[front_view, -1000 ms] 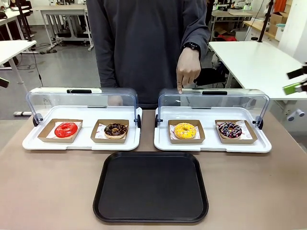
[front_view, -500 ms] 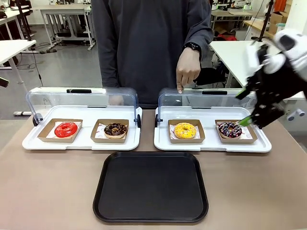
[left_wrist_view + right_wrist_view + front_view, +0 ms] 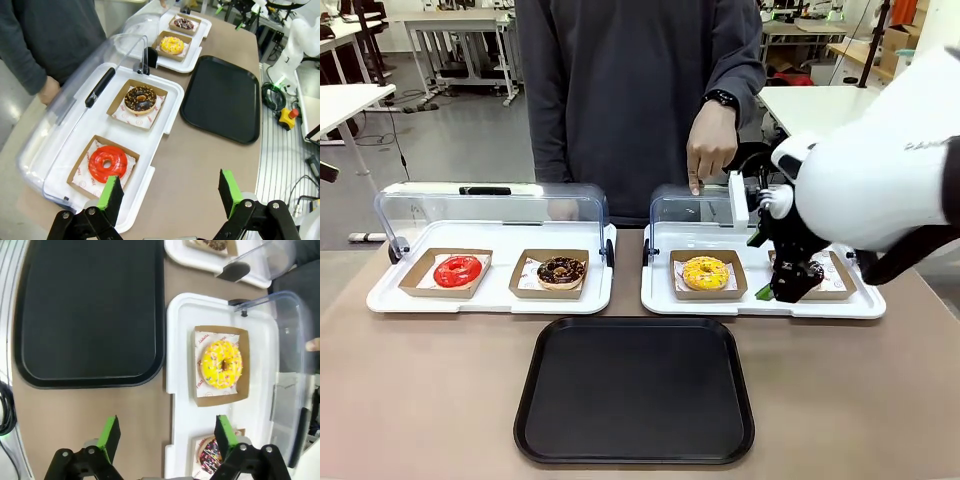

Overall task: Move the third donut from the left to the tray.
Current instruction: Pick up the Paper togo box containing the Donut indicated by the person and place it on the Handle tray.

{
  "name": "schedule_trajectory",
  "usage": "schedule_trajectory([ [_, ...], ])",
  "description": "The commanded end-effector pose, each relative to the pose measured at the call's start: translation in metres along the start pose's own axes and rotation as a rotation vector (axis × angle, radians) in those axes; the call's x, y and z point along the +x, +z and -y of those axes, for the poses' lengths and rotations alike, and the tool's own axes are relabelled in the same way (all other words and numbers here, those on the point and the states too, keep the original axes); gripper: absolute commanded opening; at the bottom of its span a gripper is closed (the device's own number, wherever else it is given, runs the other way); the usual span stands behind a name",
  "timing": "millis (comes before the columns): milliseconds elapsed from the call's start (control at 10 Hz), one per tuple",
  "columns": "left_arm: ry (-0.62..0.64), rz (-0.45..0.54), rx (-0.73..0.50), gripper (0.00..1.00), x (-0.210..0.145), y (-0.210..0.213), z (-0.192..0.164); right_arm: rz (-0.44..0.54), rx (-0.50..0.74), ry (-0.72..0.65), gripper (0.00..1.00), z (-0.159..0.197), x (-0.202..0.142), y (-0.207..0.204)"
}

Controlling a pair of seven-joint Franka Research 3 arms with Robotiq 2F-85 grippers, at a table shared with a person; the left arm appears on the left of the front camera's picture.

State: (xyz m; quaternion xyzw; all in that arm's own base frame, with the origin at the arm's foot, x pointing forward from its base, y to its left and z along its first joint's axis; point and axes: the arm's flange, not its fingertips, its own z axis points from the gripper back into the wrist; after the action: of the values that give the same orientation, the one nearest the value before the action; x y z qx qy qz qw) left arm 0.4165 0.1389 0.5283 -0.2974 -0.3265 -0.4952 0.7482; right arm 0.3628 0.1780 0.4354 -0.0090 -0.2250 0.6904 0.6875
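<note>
Two white trays with clear domed lids stand side by side on the table (image 3: 420,400), behind the black tray (image 3: 635,390). On the right-hand white tray (image 3: 760,305), the yellow-glazed donut (image 3: 705,272) rests in its cardboard square (image 3: 678,285), on the half nearer the table's middle. The clear lid (image 3: 680,205) is swung back. A person's hand (image 3: 712,140) points one finger down onto that lid, above the donut.

The right gripper (image 3: 166,432) hovers over the near rim of this white tray. Its fingers are spread wide and hold nothing, and the donut lies ahead of them, untouched.

The left gripper (image 3: 170,189) hangs above the table beside the left-hand white tray (image 3: 172,95), near the red-glazed donut (image 3: 107,163). Its fingers are spread wide and empty.
</note>
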Motion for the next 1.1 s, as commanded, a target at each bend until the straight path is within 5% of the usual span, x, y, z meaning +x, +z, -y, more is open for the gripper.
schedule_trajectory([
  [0,-0.013,0.003,-0.009,1.00,0.000,0.001,0.001,-0.011,-0.022,-0.048,1.00,0.006,-0.017,-0.030],
  [100,-0.013,0.003,-0.009,1.00,0.000,0.001,0.001,0.044,-0.030,-0.062,1.00,0.005,-0.019,-0.032],
  [600,-0.013,0.003,-0.009,1.00,0.000,0.001,0.001,-0.008,0.006,-0.019,1.00,0.004,-0.008,-0.016],
  [1000,-0.013,0.003,-0.009,1.00,0.000,0.001,0.001,-0.038,0.033,-0.069,1.00,0.030,-0.014,-0.052],
])
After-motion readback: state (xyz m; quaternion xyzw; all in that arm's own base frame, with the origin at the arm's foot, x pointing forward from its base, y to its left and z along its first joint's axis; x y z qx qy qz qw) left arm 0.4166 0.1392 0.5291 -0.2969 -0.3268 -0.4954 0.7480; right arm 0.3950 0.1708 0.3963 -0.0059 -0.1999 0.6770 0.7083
